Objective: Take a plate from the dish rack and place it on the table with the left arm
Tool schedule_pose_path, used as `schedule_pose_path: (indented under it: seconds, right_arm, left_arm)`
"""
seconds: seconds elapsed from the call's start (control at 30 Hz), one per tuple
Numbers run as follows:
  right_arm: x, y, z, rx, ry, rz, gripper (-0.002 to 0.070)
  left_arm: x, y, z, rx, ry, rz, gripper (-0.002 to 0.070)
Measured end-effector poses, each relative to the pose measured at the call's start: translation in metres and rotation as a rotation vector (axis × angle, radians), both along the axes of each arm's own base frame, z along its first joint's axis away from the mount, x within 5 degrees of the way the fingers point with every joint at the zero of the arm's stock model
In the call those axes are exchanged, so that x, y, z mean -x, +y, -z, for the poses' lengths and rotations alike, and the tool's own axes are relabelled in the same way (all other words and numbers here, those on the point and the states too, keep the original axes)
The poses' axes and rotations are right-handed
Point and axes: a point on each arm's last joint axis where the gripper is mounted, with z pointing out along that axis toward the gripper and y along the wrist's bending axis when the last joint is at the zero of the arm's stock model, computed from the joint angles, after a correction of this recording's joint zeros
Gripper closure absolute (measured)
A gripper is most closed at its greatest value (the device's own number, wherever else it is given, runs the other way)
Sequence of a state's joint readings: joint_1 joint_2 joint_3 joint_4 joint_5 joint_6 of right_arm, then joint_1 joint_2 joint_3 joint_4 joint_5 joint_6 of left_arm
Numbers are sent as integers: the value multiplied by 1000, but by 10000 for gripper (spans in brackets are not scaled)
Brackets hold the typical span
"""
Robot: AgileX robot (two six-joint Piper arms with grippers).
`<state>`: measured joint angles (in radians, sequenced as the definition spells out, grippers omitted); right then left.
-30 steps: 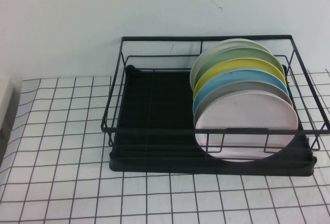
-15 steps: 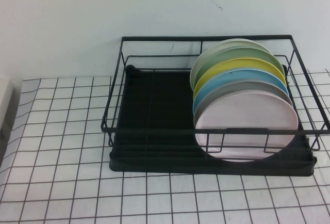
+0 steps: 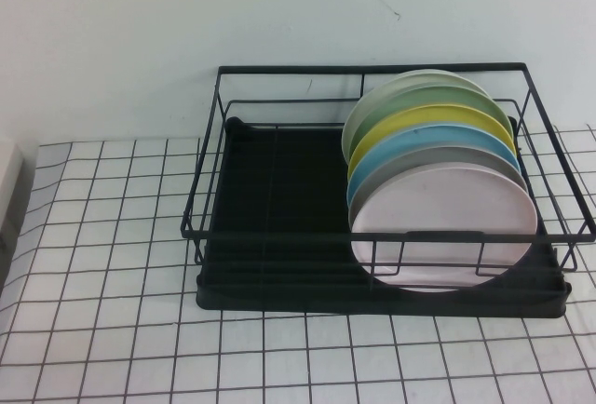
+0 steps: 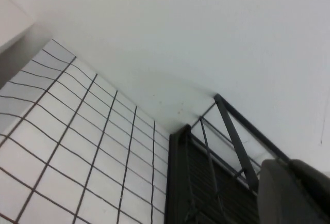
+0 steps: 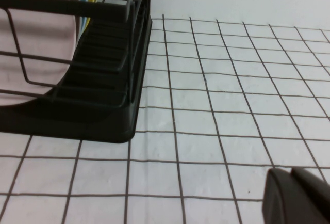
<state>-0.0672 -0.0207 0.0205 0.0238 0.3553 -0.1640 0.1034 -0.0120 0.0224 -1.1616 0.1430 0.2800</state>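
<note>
The pale pink plate [image 3: 447, 222] stands on edge at the front of a row of plates in the right half of the black wire dish rack [image 3: 279, 297]. Neither arm shows in the high view. In the left wrist view, my left gripper [image 4: 285, 164] looks shut and empty, beside the rack's left end [image 4: 206, 182]. In the right wrist view, my right gripper [image 5: 290, 176] looks shut and empty over the gridded table [image 5: 216, 105], to the right of the rack's corner [image 5: 103, 110], where the pink plate [image 5: 31, 43] shows behind the wires.
Behind the pink plate stand a grey plate [image 3: 438, 155], a light blue one [image 3: 410, 143], a yellow one [image 3: 419, 117] and green ones [image 3: 419, 97]. The rack's left half holds no plates. The white gridded table [image 3: 102, 236] lies left of and in front of the rack. A white wall is behind.
</note>
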Motion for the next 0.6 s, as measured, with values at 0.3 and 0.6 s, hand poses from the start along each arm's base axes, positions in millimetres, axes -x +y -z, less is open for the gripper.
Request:
schedule_pose_path:
  seconds: [0.3,0.6]
  right_arm:
    - [0,0,0,0,0,0,678]
    - [0,0,0,0,0,0,678]
  left_arm:
    - [-4,-22,-51,-212,37,266,678]
    - [-67,-41,-107,-502,188,711,678]
